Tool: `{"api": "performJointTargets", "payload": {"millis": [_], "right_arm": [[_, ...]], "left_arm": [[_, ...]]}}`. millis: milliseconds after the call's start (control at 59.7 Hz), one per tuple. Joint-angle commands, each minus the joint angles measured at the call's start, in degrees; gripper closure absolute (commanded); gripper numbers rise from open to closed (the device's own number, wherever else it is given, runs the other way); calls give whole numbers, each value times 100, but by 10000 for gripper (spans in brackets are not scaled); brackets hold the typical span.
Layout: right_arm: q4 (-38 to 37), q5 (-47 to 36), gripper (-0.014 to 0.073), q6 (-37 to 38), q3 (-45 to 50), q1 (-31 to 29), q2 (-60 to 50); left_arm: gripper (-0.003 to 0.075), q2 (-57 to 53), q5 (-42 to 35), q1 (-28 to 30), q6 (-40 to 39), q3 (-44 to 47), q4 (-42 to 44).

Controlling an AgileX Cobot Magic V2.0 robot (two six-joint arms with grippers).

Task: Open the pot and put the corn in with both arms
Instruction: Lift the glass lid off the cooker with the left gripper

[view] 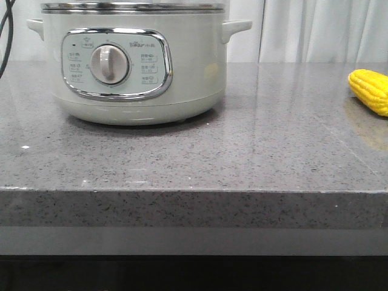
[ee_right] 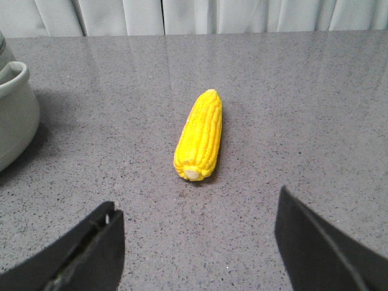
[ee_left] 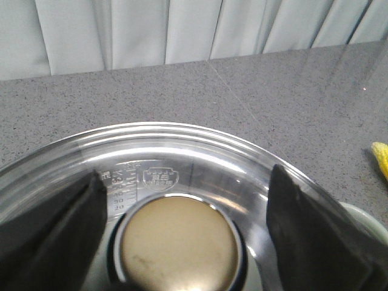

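The left end effector gapes around the pot lid's knob; the right end effector gapes before the corn lying on the desk. A shallow pinch could drop the glass lid

The pot stands on the table at the left, set back from the front edge, its control panel turned toward the front with the dial in the panel's middle. A handle sticks out at each side. The corn lies flat on the table far to the right, well apart from the pot, at about the same depth. A curtain hangs behind the table. A glass lid sits on the pot, its knob at the centre, between the left gripper fingers. The right gripper sits just short of the corn's near end, apart from it.
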Motion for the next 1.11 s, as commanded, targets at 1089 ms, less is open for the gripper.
{"api": "performJointTargets", "payload": {"millis": [1089], "right_arm": [[-83,-335,51,-37,-154,-40,96]], "left_arm": [[460,-1892,1879,831,-3,-1246,496]]}}
